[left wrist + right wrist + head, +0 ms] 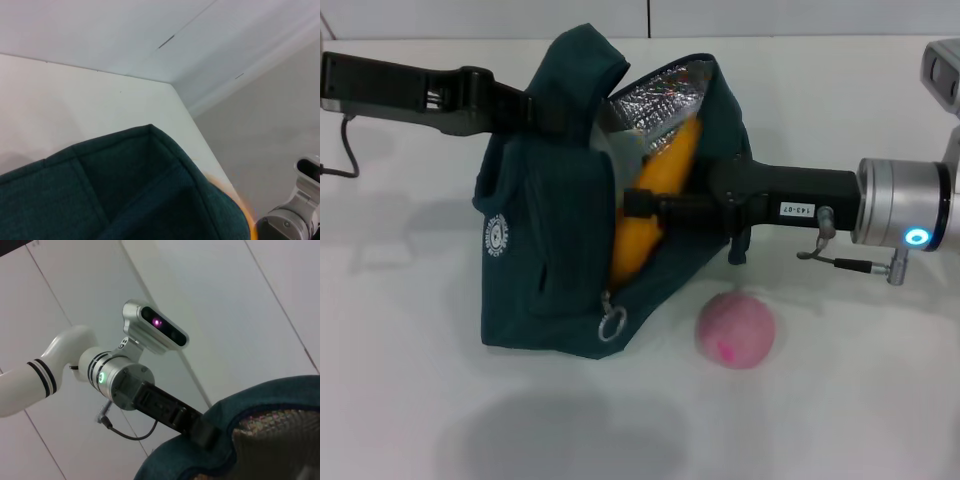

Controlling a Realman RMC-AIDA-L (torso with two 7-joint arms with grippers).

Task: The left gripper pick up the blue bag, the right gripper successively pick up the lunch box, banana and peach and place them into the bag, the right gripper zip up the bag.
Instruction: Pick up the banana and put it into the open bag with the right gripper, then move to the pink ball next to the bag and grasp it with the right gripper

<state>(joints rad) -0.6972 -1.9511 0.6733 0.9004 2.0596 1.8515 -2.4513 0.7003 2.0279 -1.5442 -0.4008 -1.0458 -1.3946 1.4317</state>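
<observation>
Up in the head view, the left gripper (545, 108) is clamped on the top flap of the blue bag (535, 270), holding its mouth open mid-table, while the right gripper (638, 205) reaches in from the right and is opening around the banana (655, 195), which sits half inside against the silver lining. So it looks like the banana step, right at the release. The peach (735, 328) waits on the table (840, 420), just right of the bag's near corner; the lunch box can't be seen, presumably inside already. Over in the left wrist view it's mostly bag fabric with a sliver of yellow at the edge. Right wrist view shows the bag's rim and the left arm gripping it. Next move probably: back out, go for the peach.
</observation>
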